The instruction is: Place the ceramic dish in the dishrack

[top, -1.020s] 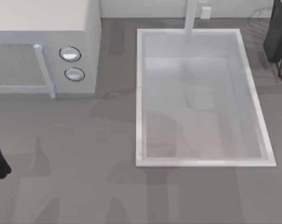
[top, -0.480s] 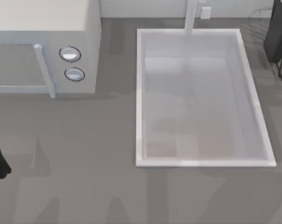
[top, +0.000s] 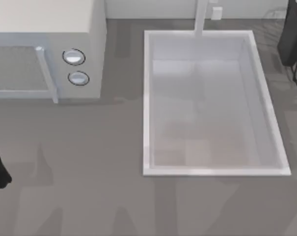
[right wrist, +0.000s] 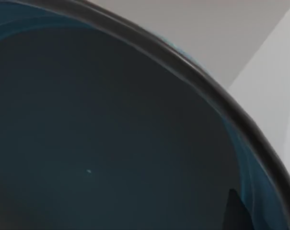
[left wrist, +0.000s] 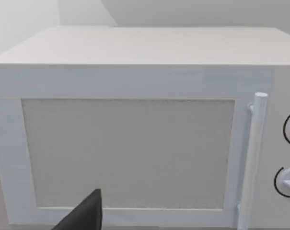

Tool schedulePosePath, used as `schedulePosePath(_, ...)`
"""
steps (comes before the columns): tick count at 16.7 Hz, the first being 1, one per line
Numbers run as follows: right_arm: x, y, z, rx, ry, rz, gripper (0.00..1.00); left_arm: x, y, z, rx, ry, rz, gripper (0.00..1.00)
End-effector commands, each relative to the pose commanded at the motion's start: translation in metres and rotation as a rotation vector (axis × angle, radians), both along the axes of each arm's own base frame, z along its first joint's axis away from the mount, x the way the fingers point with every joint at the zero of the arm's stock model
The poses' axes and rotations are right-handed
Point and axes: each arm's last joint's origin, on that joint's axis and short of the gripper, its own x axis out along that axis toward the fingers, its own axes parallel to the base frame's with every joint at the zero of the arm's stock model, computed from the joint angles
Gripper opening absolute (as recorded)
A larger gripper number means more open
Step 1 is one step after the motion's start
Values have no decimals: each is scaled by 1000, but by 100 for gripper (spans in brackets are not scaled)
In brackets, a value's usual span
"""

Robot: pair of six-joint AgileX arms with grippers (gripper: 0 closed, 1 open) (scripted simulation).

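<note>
Ceramic dish point(right wrist: 101, 143) sits close before the right wrist camera, apparently carried; grip state cannot be told. Dishrack point(top: 295, 44) stands far right, beyond the sink point(top: 209, 169). Placement judged outstanding.

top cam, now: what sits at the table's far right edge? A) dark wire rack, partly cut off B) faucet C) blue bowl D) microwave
A: a dark wire rack shows at the right edge, beyond the white sink; the microwave is on the left.
</note>
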Motion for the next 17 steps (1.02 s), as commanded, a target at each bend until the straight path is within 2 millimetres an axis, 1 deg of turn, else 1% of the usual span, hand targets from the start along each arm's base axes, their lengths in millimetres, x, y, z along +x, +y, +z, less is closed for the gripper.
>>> schedulePosePath(11, 0, 0, 0, 0, 0, 0, 98, 0, 0, 0, 0, 0, 0, 100)
schedulePosePath(12, 0, 0, 0, 0, 0, 0, 100, 0, 0, 0, 0, 0, 0, 100)
schedulePosePath(17, 0, 0, 0, 0, 0, 0, 100, 0, 0, 0, 0, 0, 0, 100)
